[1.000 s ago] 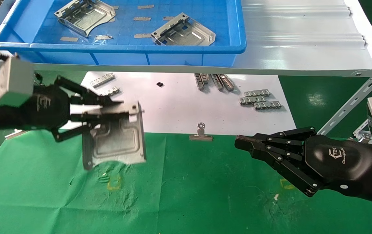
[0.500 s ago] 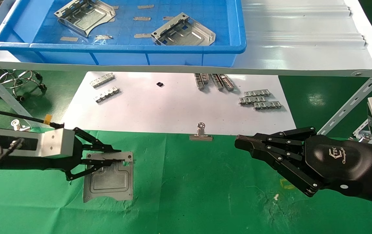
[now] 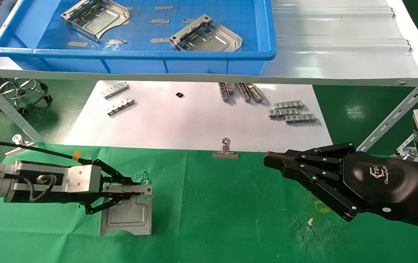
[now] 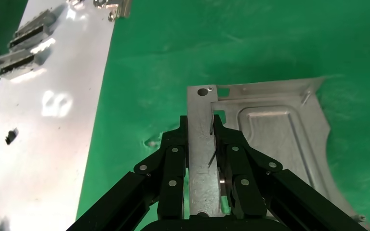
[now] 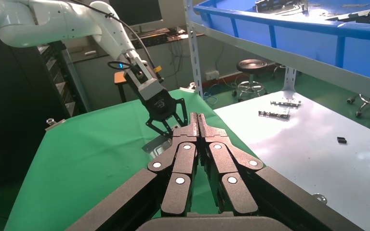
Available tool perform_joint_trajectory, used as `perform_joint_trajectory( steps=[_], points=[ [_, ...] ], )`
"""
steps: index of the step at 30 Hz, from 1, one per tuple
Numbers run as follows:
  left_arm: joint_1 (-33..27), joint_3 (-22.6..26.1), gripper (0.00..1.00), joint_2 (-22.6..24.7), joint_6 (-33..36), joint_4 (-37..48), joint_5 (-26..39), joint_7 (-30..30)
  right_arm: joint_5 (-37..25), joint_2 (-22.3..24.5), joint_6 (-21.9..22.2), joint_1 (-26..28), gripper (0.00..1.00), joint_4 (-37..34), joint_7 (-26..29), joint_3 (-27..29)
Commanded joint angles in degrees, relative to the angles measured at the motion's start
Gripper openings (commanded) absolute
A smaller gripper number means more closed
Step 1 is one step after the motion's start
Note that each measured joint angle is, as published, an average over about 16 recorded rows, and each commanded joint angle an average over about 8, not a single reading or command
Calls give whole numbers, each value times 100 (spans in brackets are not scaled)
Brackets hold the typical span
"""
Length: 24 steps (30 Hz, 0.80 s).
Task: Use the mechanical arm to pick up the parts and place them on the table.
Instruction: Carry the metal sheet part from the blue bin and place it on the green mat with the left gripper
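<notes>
Taking the binder clip [image 3: 225, 149] at the paper's near edge as the landmark, the left end effector [image 3: 136, 190] sits well to the clip's left and nearer the robot, low over the green tabletop [image 3: 231, 226]. Its fingers are pinching the raised flange edge of the carried part [image 3: 128, 215], which the left wrist view shows clamped between the black pads [image 4: 224, 144]. A second ago that plate hung in the air, tilted and blurred with motion, up near the paper; half a second ago it had dropped close to the cloth; now it lies flat, with its embossed face up, seemingly resting on the tabletop, and slightly farther from the clip toward the robot. I judge that the placing is all but finished: what remains is to let go and withdraw without dragging the plate. Above and beyond the clip, on the grey shelf [image 3: 340, 54], the blue bin [image 3: 253, 44] has kept its two remaining parts [image 3: 95, 17], so more trips lie ahead. Right of the clip, the right end effector [image 3: 273, 160] hangs well above the tabletop with its fingers pressed together, empty, unmoved across all three moments.
</notes>
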Motion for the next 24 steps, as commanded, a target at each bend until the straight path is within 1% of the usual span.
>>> perform_joint_trajectory(
  steps=[1,6,7,8,9,20,24],
  points=[
    [21,21,17,43,-42,82,41,67,0,0,0,0,0,0,0,0],
    [43,27,80,121,-87,267,61,216,0,0,0,0,0,0,0,0],
    [40,25,90,135,-80,307,55,235,0,0,0,0,0,0,0,0],
    [35,23,97,150,-68,348,49,252,0,0,0,0,0,0,0,0],
    [28,21,100,165,-54,390,42,268,0,0,0,0,0,0,0,0],
    [-78,5,100,310,25,763,23,531,0,0,0,0,0,0,0,0],
    [-140,-44,100,301,153,844,-63,604,0,0,0,0,0,0,0,0]
  ],
)
